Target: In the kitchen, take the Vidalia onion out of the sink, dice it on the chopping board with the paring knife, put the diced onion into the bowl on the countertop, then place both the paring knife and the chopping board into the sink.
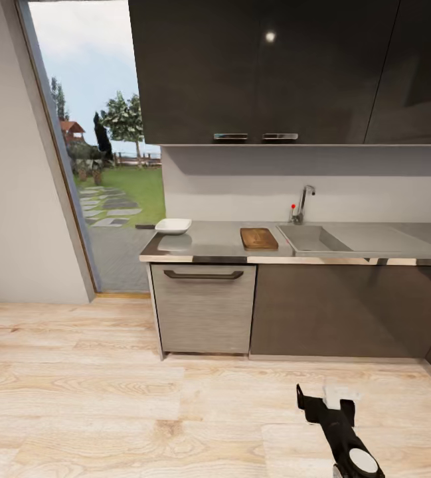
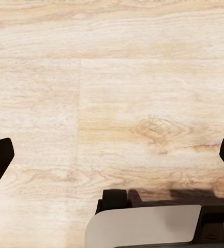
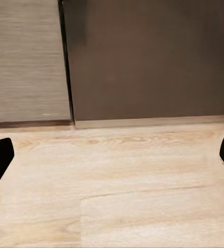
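Across the kitchen, the grey countertop carries the white bowl at its left end and the brown chopping board next to the sink. A small dark item lies left of the bowl; it may be the paring knife. The Vidalia onion is hidden from here. My right gripper hangs low over the wood floor, open and empty, and its wrist view faces the cabinet base. My left gripper is open over bare floorboards.
A chrome tap with a red-knobbed lever stands behind the sink. A pale drawer front with a dark handle sits under the bowl. Dark cabinets run to the right. A tall window opens on the left. Wood floor lies between me and the counter.
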{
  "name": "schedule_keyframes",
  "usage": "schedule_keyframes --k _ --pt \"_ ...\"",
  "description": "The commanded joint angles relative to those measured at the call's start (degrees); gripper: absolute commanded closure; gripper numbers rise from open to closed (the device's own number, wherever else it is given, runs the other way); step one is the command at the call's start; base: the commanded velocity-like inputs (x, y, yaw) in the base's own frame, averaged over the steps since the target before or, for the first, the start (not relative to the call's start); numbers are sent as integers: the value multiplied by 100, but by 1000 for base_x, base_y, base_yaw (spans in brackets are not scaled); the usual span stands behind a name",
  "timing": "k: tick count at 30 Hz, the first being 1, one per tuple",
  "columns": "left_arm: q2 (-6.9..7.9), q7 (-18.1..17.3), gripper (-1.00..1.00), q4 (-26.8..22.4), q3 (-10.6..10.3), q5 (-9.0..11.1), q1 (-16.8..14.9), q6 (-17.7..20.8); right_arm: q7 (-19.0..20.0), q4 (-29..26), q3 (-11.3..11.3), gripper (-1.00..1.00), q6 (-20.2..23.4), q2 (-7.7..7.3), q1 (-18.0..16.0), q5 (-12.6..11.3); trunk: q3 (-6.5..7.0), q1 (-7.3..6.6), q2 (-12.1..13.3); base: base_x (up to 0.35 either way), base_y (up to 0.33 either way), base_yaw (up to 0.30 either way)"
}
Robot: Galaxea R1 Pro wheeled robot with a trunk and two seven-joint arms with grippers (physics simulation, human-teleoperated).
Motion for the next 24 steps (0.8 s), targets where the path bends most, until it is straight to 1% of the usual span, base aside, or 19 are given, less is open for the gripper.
schedule_keyframes --k 1,2,4,5,6,7,8,9,10,11,12,13,16,18,19,20,21,23,24 --pt "0 -1 -100 -7 2 -2 1 -10 -89 -282 13 -100 328 7 -34 4 -5 0 -3 0 0 0" --pt "0 0 -100 -7 2 -1 1 -11 -128 -401 17 -100 465 12 -68 4 -5 0 -3 0 0 0" --pt "0 0 -100 -6 2 -1 1 -11 -301 -707 35 -100 944 29 -362 2 -5 0 -3 0 0 0" --pt "0 0 -100 -6 2 1 1 -11 -340 -748 43 -100 1055 35 -469 -1 -5 0 -3 0 0 0" --pt "-3 0 -100 -5 2 3 1 -10 -406 -807 66 -100 1283 46 -701 -7 13 -22 37 0 0 0" --pt "-2 0 -100 -5 2 4 1 -10 -433 -829 84 -100 1407 54 -821 -9 31 -44 77 0 0 0" --pt "-1 0 -100 -5 2 5 1 -7 -470 -859 122 -100 1672 69 -1061 -13 49 -66 117 0 0 0" --pt "-3 0 -100 -5 2 6 1 -6 -482 -870 141 -100 1807 79 -1180 -15 67 -88 157 0 0 0" --pt "-5 0 -100 -5 2 7 1 -5 -503 -885 174 -100 2068 105 -1422 -17 84 -110 198 0 0 0" --pt "-6 0 -100 -5 2 7 1 -5 -511 -891 188 -100 2187 123 -1544 -18 102 -132 238 0 0 0" --pt "-7 0 -100 -1 2 7 1 -4 -527 -900 215 -100 2503 205 -1917 -19 120 -154 278 0 0 0" --pt "-8 0 -100 3 2 8 1 -3 -626 -853 244 -100 2979 501 -2672 -14 138 -176 318 0 0 0" --pt "-8 -3 -100 3 2 8 1 -3 -810 -771 272 -100 3272 708 -3173 -13 192 -242 438 0 0 0" --pt "-9 -2 -100 9 2 8 1 -3 -1035 -570 397 -100 3505 905 -3688 -12 228 -285 518 0 0 0" --pt "-9 -4 -100 9 2 8 1 -3 -1086 -484 441 -100 3541 955 -3822 -12 246 -307 559 0 0 0" --pt "-9 -4 -100 11 2 8 1 -3 -1168 -257 520 -100 3593 1013 -4106 -14 264 -329 599 0 0 0" --pt "-9 -6 -100 11 2 8 1 -3 -1227 43 575 -100 3622 1013 -4413 -16 282 -351 639 0 0 0" --pt "-9 -7 -100 13 2 8 1 -3 -1265 417 611 -100 3634 1013 -4741 -18 318 -395 719 0 0 0" --pt "-9 -7 -100 16 2 8 1 -3 -1289 850 633 -100 3631 1013 -5087 -22 336 -417 759 0 0 0"
